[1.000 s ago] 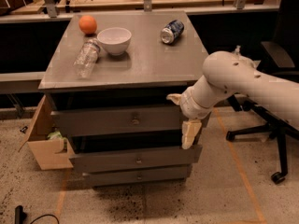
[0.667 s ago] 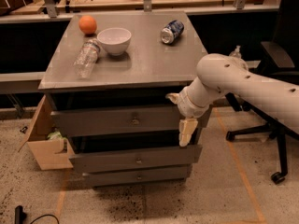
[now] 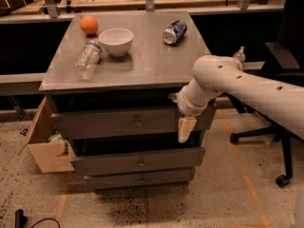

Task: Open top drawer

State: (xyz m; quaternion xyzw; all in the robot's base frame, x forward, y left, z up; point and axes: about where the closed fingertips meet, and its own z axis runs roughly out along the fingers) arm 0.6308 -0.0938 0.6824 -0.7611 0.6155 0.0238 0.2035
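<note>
Pincer (image 3: 186, 128), grip unreadable, hangs at right end of top drawer (image 3: 104, 123); bowl (image 3: 116, 41), can (image 3: 174, 32) above.

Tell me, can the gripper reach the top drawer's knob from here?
Probably yes: the gripper hangs at the right end of the top drawer, with nothing between it and the knob.

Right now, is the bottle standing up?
No, the water bottle lies on its side by the white bowl. The gripper is at the top drawer's right end.
</note>
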